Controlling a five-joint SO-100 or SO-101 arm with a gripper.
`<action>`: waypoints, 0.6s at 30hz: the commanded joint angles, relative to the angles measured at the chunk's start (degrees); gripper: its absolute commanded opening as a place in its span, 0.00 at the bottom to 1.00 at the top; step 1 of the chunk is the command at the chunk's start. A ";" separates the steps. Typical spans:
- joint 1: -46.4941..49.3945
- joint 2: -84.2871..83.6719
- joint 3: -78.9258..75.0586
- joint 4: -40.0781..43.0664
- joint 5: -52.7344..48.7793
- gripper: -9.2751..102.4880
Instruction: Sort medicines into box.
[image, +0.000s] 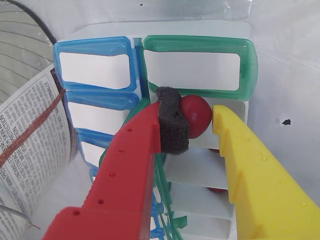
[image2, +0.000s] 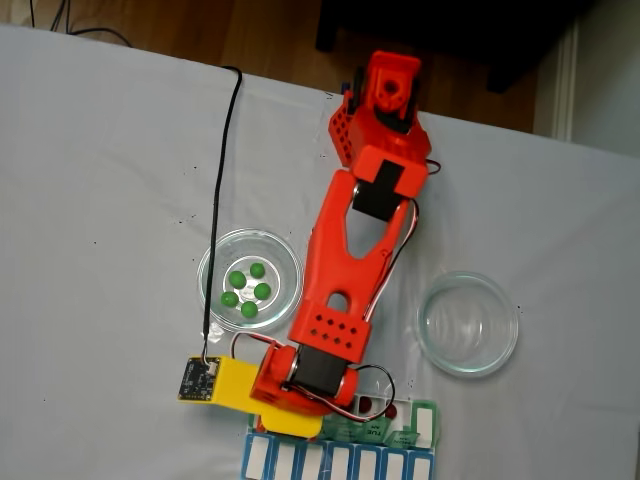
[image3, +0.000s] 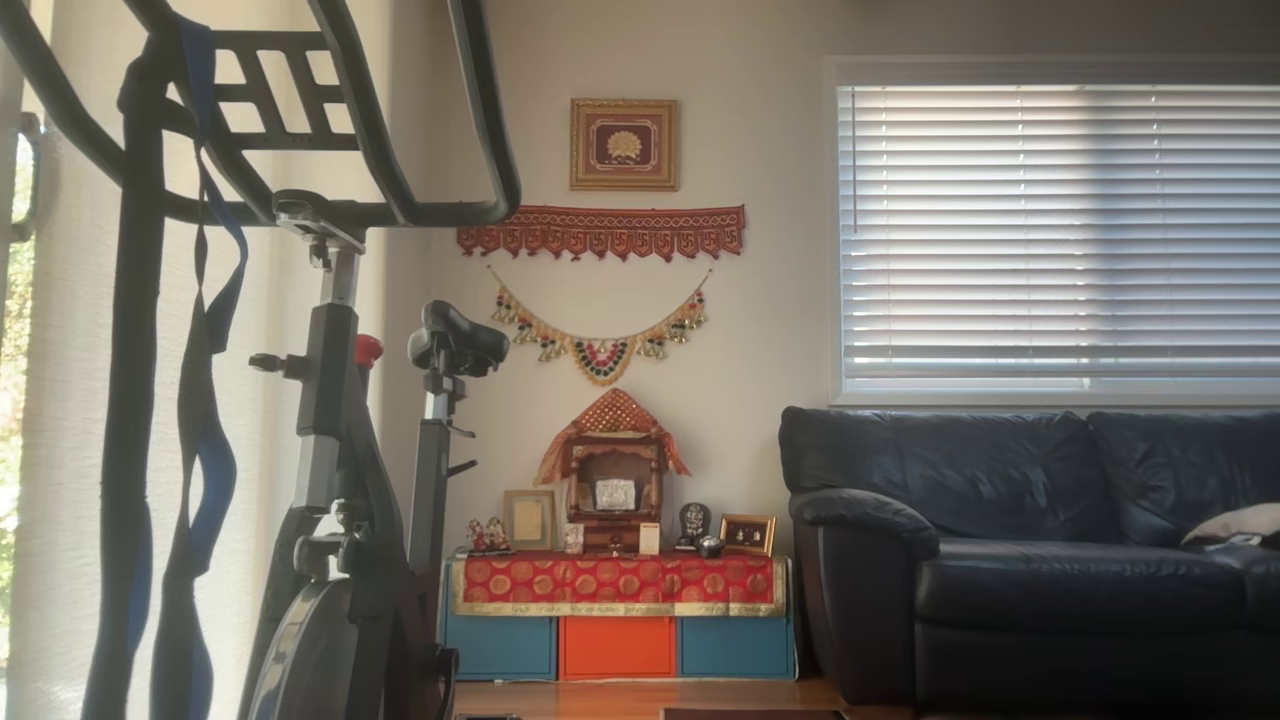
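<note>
In the wrist view my gripper (image: 192, 116) is shut on a glossy red pill (image: 196, 117), pinched between the dark foam pad on the red finger (image: 172, 127) and the yellow finger (image: 235, 145). The pill hangs just over an open white compartment of the box (image: 197, 70), beside its green lids. Two more red pills (image: 216, 189) peek out of compartments under the yellow finger. In the fixed view the gripper (image2: 330, 418) is down at the box (image2: 340, 462) on the table's near edge. Several green pills (image2: 247, 289) lie in the left glass dish (image2: 285, 250).
A second glass dish (image2: 467, 323) stands to the right of the arm in the fixed view. A black cable (image2: 222, 190) runs down to the wrist camera board (image2: 197, 379). In the wrist view a glass rim over newsprint (image: 30, 140) lies to the left of the box.
</note>
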 joint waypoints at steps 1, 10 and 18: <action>-1.76 3.96 -2.55 1.49 -0.53 0.11; -2.37 -3.25 -14.68 14.06 -3.43 0.24; -2.29 -4.13 -16.88 15.91 -3.78 0.26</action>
